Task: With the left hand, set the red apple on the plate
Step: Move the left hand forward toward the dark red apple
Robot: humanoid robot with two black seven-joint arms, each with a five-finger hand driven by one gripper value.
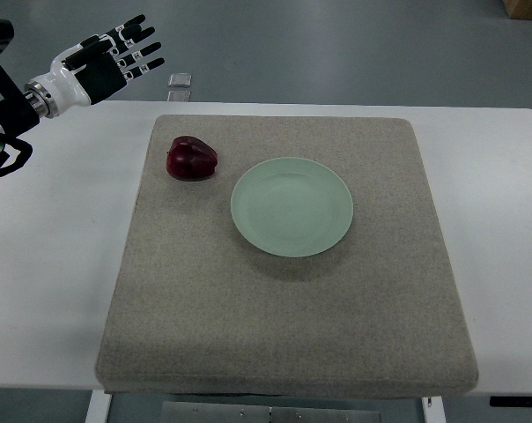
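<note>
A dark red apple (192, 159) lies on the grey mat's far left part. To its right, a short gap away, sits an empty pale green plate (291, 206) near the mat's middle. My left hand (116, 57), black and white, hovers at the top left beyond the table's far edge, fingers spread and holding nothing. It is well apart from the apple, up and to the left of it. The right arm does not show.
A grey felt mat (284, 335) covers most of the white table (55, 282). A small clear object (180, 79) lies on the floor past the far edge. A brown box corner (523, 7) shows at the top right.
</note>
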